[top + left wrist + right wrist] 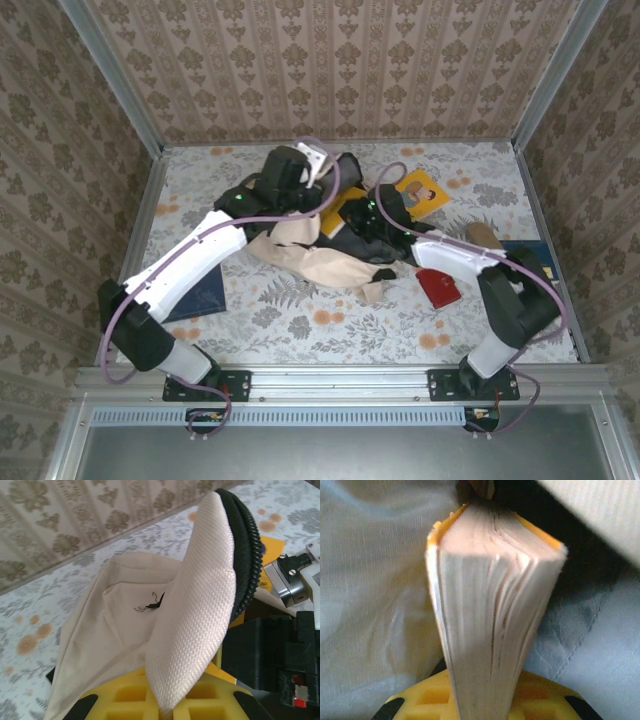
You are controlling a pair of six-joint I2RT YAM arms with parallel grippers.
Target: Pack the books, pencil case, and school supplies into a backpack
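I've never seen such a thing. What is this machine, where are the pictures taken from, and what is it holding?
These are two robot arms, left and right, bolted at the near edge of the table, each ending in a two-finger hand. One picture looks down from above; the others come from cameras on the wrists. The left hand pinches a padded flap of the cream backpack. The right hand grips a yellow-covered book, page edges towards the camera, against grey lining. On the flowered table lie a dark blue book, a red pouch and a yellow book with a face.
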